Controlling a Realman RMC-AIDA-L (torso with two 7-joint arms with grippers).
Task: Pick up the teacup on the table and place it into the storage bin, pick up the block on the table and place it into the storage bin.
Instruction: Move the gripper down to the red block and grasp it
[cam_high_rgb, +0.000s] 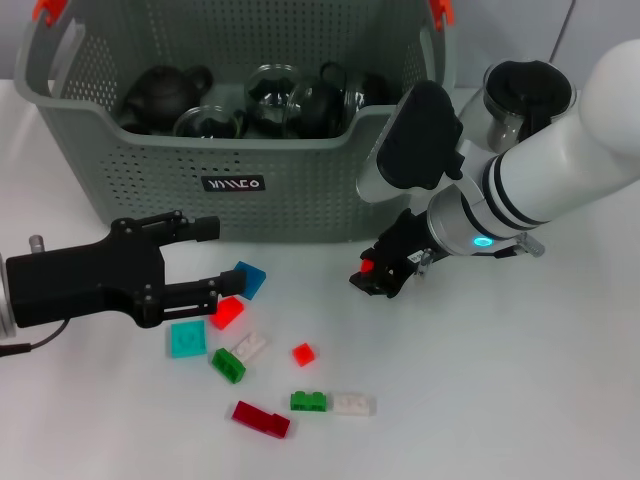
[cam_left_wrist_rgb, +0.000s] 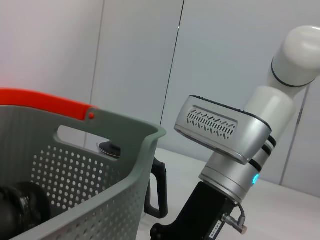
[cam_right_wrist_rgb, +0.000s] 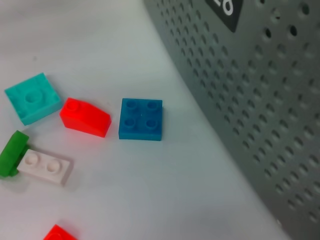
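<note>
Head view shows the bin (cam_high_rgb: 300, 190) at the back of the counter (cam_high_rgb: 520, 400), already holding dark teapots and glass cups; no teacup is left on the counter itself, so the teacup half looks done, though I cannot single out which vessel was the one placed. The block half looks barely begun. Many blocks lie scattered in front of the bin: a blue block (cam_high_rgb: 250, 279), a red block (cam_high_rgb: 227, 312), a teal one (cam_high_rgb: 187, 339), plus green, white and dark red pieces nearer the front edge.

The right pincer (cam_high_rgb: 378, 277) hangs low just in front of the bin's right front corner, with something small and red at its tip; whether that is a gripped block or part of the tool I cannot tell, nor whether the jaws are closed. The left pincer (cam_high_rgb: 205, 262) is raised above the counter to the left, jaws parted and empty, the lower finger reaching toward the blue and red blocks.

Right wrist view shows the blue, red and teal blocks resting free on the counter beside the bin wall.

A glass carafe (cam_high_rgb: 520, 95) stands behind the right arm.
</note>
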